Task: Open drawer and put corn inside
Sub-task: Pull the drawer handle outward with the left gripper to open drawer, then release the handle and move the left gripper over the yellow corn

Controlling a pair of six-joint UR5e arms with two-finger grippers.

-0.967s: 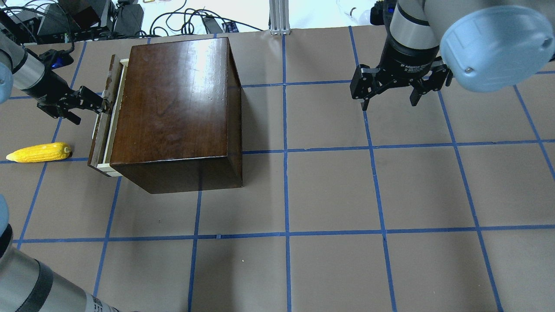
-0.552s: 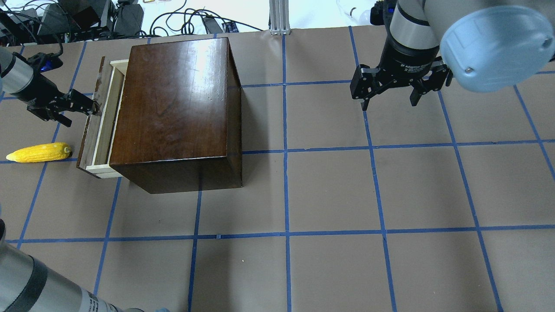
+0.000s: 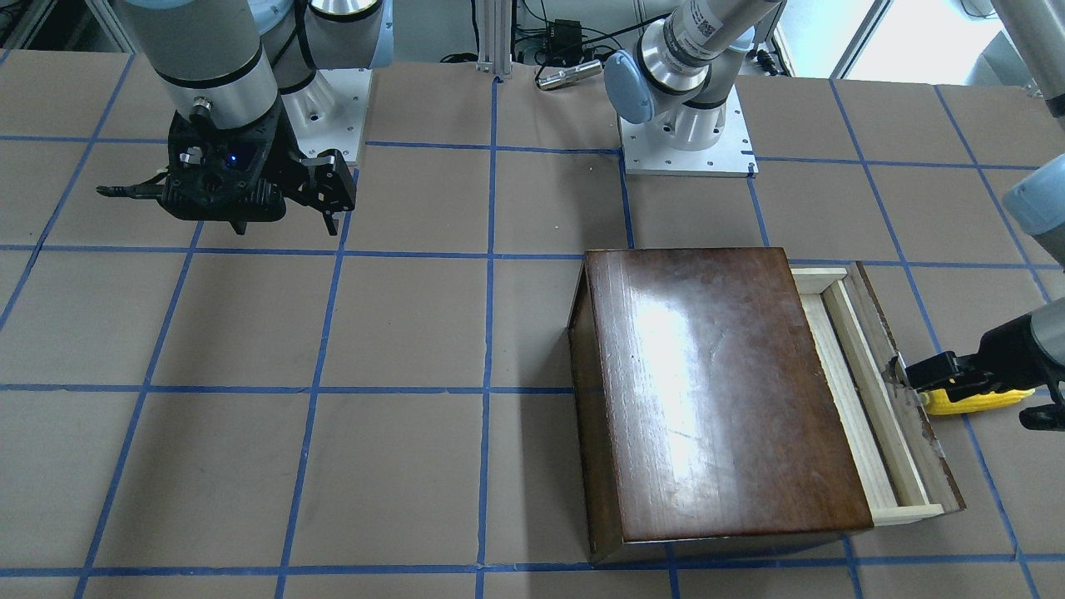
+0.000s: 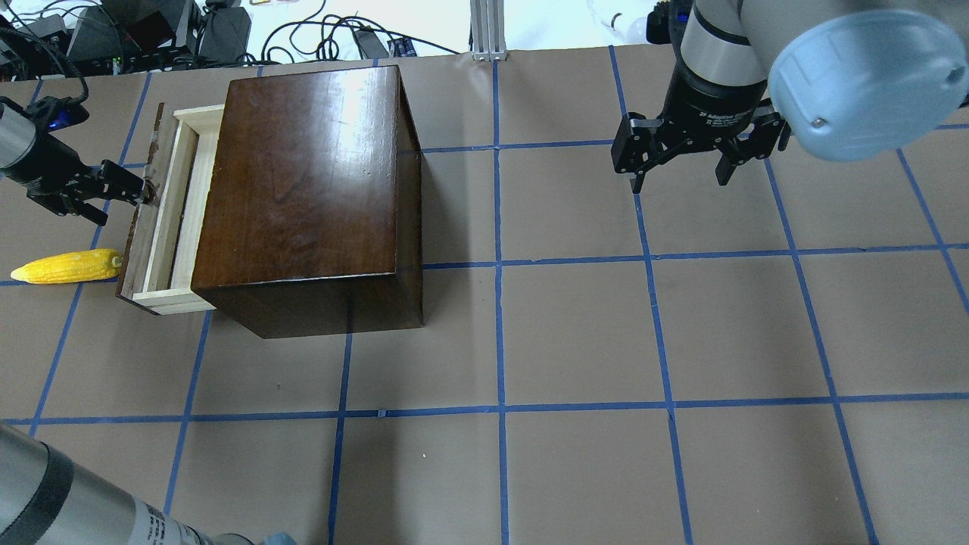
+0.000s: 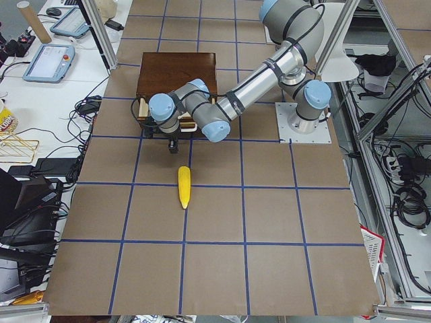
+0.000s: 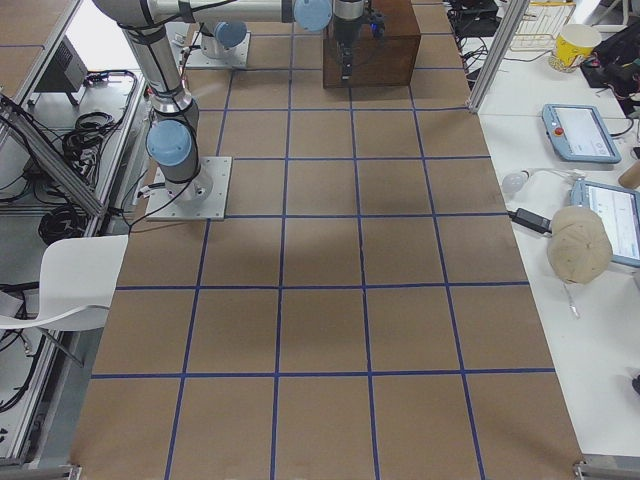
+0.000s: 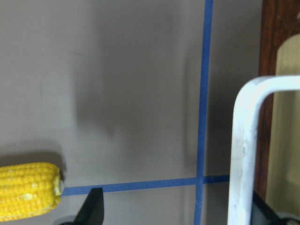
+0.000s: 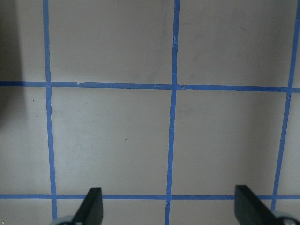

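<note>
Corn (image 4: 66,267) is lying on the surface (image 4: 575,333) far left, just outside the drawer (image 4: 163,219), which is sticking part-open from the wooden box (image 4: 303,189). The left wrist view is showing the left gripper (image 7: 178,208) jaws spread, with the white handle (image 7: 241,140) against one finger. The right gripper (image 4: 679,182) is hovering, jaws released.

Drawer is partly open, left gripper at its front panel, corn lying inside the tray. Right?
No. The drawer is partly open with the left gripper at its front panel, but the corn lies on the table outside it, per the overhead exterior view.
</note>
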